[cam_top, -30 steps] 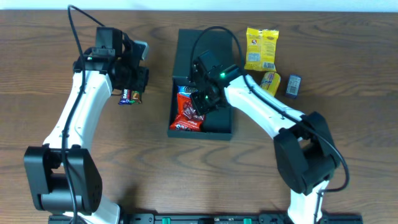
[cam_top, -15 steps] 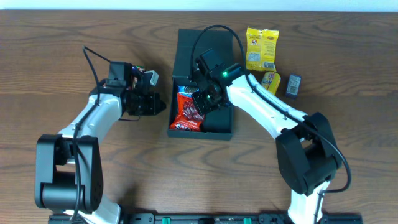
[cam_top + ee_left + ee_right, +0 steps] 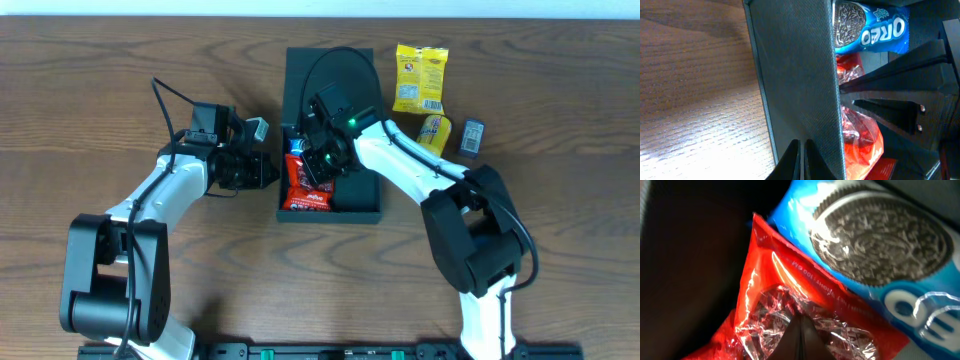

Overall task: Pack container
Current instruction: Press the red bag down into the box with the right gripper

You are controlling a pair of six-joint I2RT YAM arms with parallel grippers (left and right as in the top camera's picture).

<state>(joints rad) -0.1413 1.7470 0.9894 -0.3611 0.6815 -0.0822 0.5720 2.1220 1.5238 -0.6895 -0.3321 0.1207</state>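
Overhead view: even, soft light from above, sharp thru-out; arms cast only faint shadows on the table. Left wrist cam: strong white glare on wood at bottom left; container wall crisp, weave visible; Oreo packet w/ slight sheen. Right wrist cam: v. close, soft focus; red packet foil sparkles w/ highlights, left side nearly black.

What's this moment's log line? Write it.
left pincer: shut, outside left wall of box | right pincer: shut, tip on red packet in box | Oreo pack: in box | yellow bag: outside box
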